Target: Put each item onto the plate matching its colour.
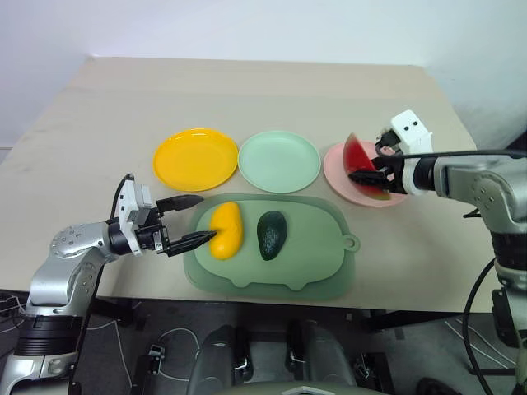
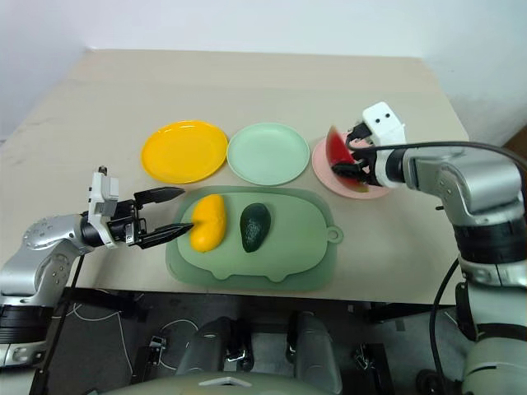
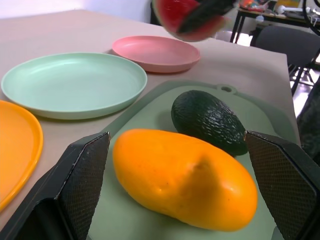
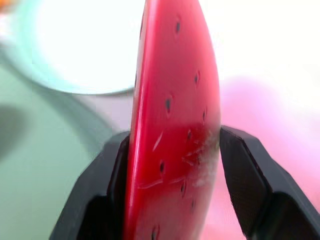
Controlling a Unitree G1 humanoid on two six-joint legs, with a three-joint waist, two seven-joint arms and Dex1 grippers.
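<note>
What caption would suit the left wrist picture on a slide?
Open left gripper in front of the yellow mango beside the avocado on the pale green tray.

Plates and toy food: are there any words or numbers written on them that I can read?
None. The yellow plate, green plate, pink plate, tray, mango, avocado and watermelon wedge all bear no words, numbers or signs.

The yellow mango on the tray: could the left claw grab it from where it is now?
Not yet. The left claw is open, its fingers just short of the mango, with nothing between them. The avocado lies beside the mango, clear of the fingers.
</note>
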